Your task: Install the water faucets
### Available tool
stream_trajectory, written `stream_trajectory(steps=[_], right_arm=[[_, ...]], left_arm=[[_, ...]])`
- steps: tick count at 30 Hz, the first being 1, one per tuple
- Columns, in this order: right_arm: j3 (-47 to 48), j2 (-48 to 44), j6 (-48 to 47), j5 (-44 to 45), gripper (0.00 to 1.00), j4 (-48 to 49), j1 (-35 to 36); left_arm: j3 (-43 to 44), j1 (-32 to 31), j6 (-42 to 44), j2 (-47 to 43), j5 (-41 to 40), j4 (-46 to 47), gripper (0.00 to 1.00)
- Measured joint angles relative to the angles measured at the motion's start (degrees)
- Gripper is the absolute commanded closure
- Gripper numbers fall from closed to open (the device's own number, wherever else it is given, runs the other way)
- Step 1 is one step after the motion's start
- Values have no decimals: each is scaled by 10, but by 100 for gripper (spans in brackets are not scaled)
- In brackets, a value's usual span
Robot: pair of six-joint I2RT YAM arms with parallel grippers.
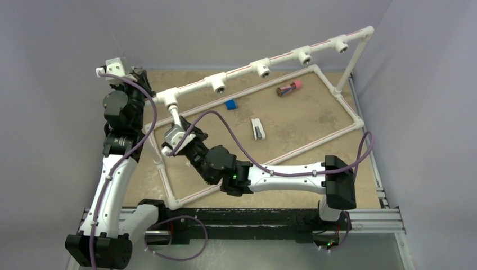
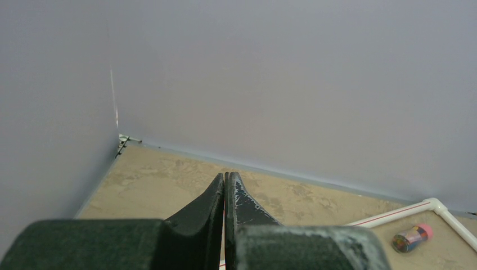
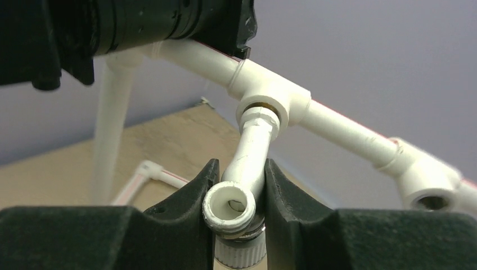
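From above, the right gripper [image 1: 180,133] clamps a white plastic faucet [image 1: 175,117] with a curved spout. The faucet's upper end meets the leftmost white T-shaped socket [image 1: 168,98] of the raised white pipe rail [image 1: 281,56]. A small blue block [image 1: 230,104], a flat white-and-black piece [image 1: 257,129] and a multicoloured cylinder [image 1: 289,88] with a pink cap lie on the tan table [image 1: 315,129].

In the left wrist view, the left gripper [image 2: 225,180] is pressed closed on nothing, raised facing the back wall. The cylinder's print is too small to read.

In the right wrist view, the black fingers [image 3: 191,191] squeeze the spout just above the ribbed knob [image 3: 239,256].
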Motion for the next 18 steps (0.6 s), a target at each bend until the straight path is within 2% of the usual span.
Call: stream_trajectory(steps=[18], right_arm=[[-70,0,597,4,100,160,-22]], left_arm=[[0,4,-2,0,-9,1,100]])
